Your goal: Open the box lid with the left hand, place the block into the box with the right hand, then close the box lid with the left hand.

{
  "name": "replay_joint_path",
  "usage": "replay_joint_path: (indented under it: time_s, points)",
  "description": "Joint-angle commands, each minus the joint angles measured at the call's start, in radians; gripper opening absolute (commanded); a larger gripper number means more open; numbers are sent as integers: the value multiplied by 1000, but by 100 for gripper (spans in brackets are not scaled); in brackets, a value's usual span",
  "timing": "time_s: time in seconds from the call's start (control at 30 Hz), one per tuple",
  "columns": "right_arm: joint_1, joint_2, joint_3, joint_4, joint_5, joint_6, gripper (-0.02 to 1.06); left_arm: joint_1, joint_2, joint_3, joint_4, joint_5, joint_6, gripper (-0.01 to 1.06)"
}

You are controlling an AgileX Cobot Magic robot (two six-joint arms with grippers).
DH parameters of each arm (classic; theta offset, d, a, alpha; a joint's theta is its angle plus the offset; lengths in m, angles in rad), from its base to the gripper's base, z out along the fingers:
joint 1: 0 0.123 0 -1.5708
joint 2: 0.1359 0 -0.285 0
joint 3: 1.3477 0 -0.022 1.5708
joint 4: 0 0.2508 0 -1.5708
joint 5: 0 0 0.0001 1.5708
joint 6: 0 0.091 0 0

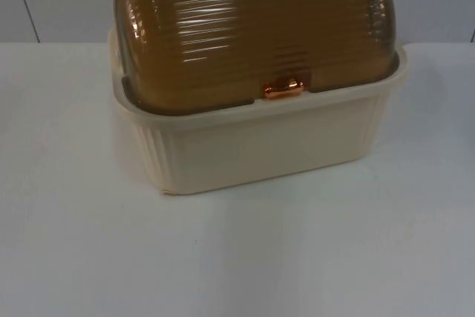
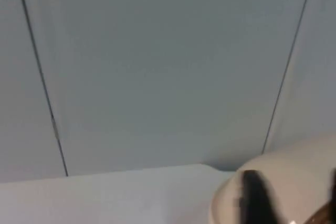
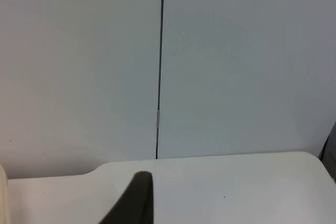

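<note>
One cream box [image 1: 260, 146], amber lid [image 1: 252, 27] down (latched), white table [image 1: 237, 257]

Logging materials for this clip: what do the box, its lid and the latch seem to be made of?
Box: cream, apparently matte moulded plastic, with ribbed walls. Lid: translucent amber plastic, glossy, with ridges catching highlights. Latch: shiny copper colour, perhaps metallised plastic; hard to tell.

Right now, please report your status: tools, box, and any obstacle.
Left tool beside the box, right tool over the table, facing the partition wall. Brown lid down, copper latch at front. No obstacle seen.
</note>
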State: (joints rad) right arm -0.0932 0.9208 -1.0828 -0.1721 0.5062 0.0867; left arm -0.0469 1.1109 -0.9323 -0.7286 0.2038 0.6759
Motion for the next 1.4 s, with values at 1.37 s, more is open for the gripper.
replay_joint_path:
  time_s: [1.37]
  points:
    - [161, -387, 375, -252, 99, 124, 105, -10, -254, 148, 87, 126, -4, 105]
